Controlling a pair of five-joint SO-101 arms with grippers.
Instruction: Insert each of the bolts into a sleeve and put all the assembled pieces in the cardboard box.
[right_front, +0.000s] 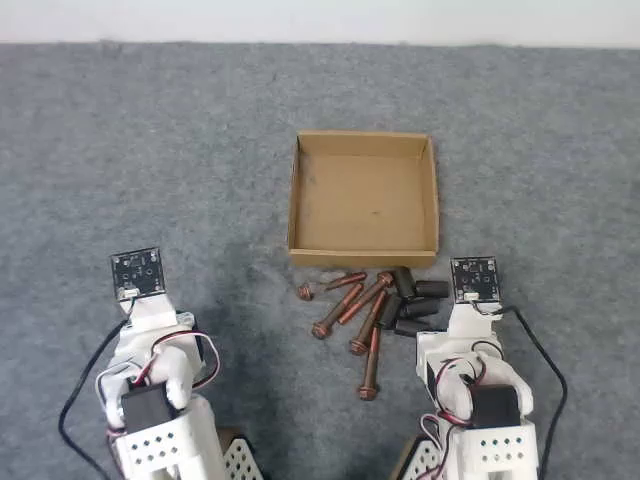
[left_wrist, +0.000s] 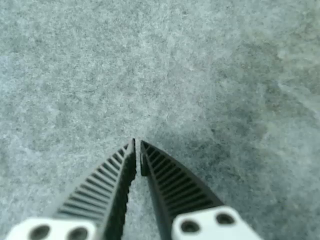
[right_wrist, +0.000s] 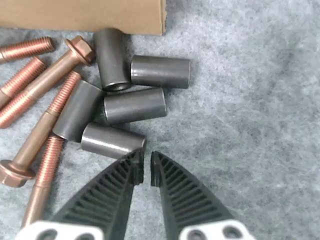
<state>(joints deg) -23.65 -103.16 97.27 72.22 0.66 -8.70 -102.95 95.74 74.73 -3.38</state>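
Right fingers (right_wrist: 115, 192) beside dark sleeves (right_wrist: 135, 105); coppery bolts (right_wrist: 40, 82).

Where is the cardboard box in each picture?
High view: cardboard box in the middle, open, just beyond the bolts and sleeves.
Left wrist view: not in it; grey carpet beyond the left gripper.
Right wrist view: one brown wall and corner at the edge, beside the sleeves.
Shared landmark: the dark sleeves by the box's corner.

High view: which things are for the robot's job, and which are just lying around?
For the job: bolts, sleeves, cardboard box, left tool, right tool.
Just there: grey mat, white wall at the back.
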